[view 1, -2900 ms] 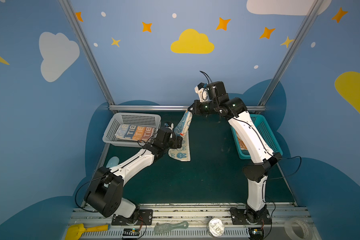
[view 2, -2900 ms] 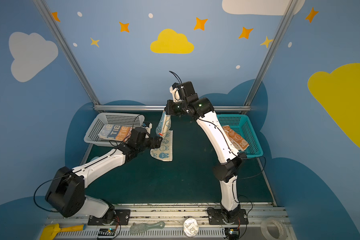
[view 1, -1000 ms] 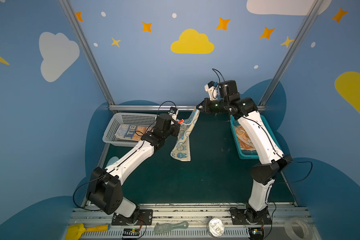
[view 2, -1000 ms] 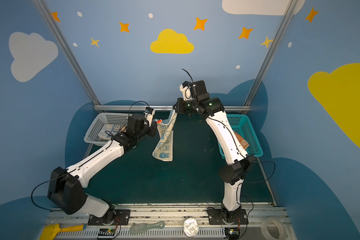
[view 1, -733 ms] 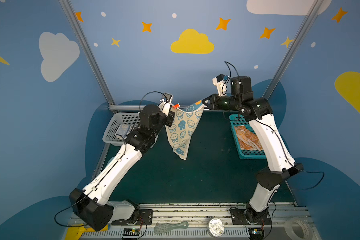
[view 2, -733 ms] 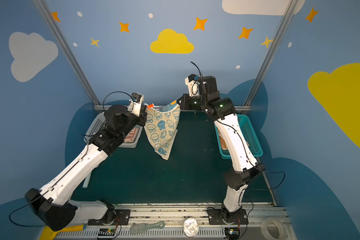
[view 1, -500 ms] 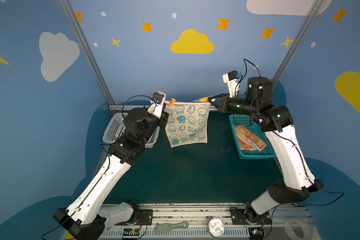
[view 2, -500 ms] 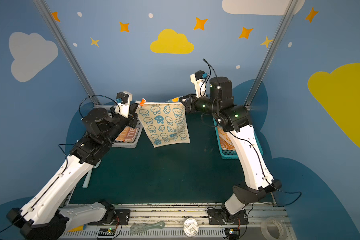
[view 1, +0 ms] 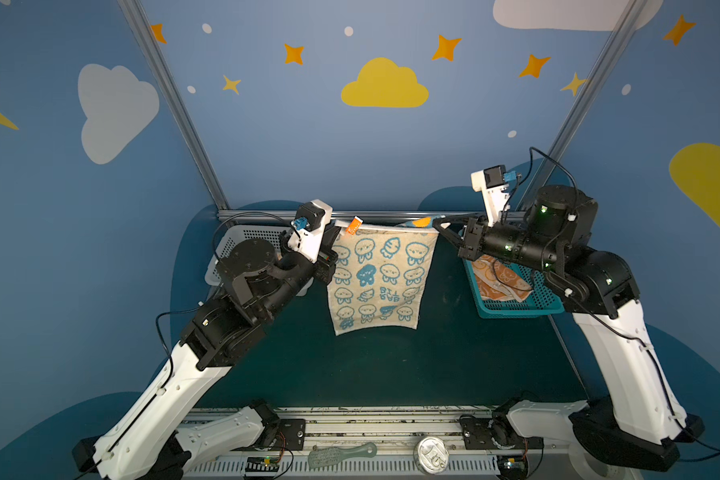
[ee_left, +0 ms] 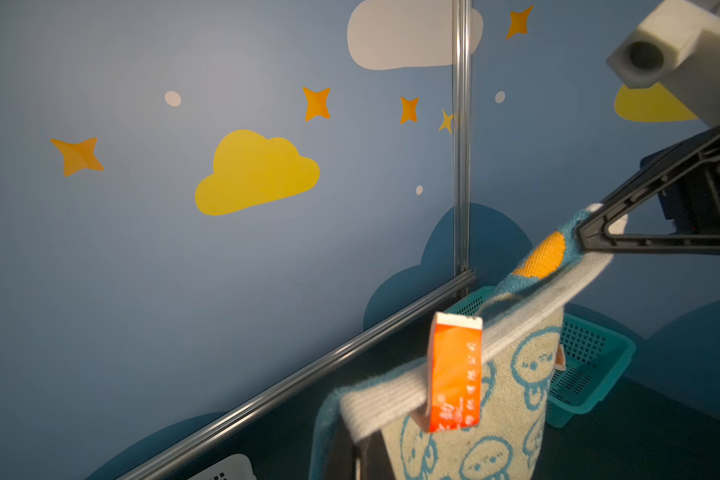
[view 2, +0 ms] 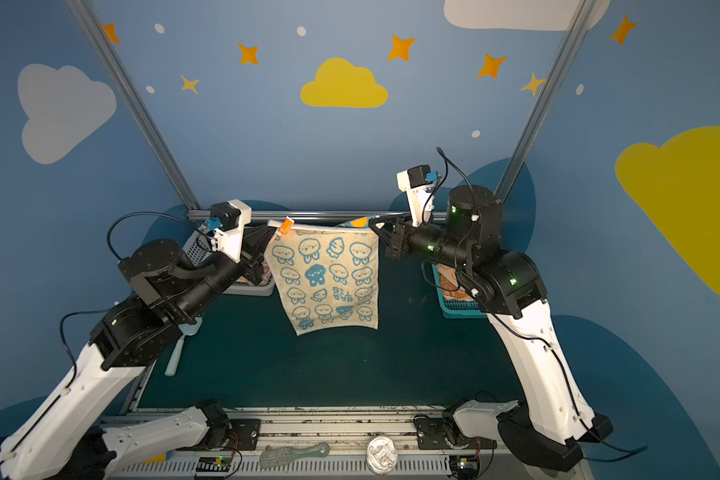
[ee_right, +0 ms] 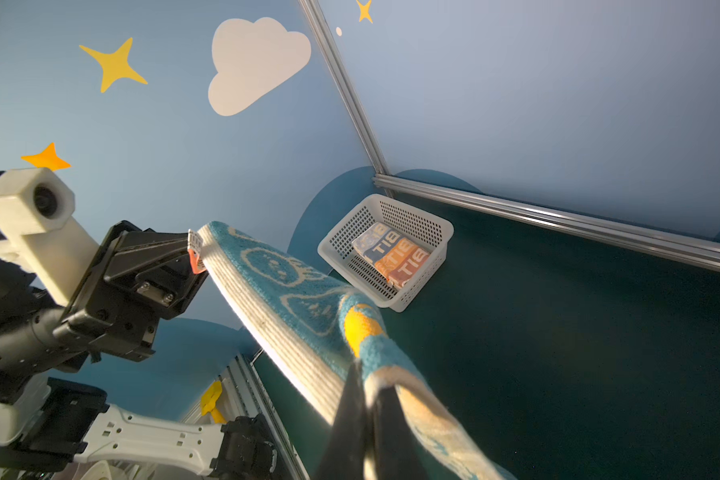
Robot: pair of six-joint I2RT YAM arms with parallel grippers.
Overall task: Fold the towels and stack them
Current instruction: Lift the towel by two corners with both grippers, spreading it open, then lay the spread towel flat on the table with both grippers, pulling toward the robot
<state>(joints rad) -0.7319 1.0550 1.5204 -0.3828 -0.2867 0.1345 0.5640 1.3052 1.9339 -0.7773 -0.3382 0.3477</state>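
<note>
Terry cloth, so soft, light, floppy handling is to be expected. From the left: a folded striped towel point(ee_right: 391, 255) is parked in the white mesh basket point(ee_right: 412, 211), the left gripper point(ee_right: 186, 247) is clamped on the top corner by the small orange tag point(ee_left: 454, 374), the cream towel with blue rabbit prints point(view 1: 377, 278) is hung spread above the dark green mat point(view 1: 371, 365), and the right gripper point(ee_left: 580, 239) is pinched on the opposite corner. Corners are probably best used as hold points.

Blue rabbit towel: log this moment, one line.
left gripper: shut on blue rabbit towel corner | right gripper: shut on opposite top corner | towel: hangs spread, unfolded
</note>
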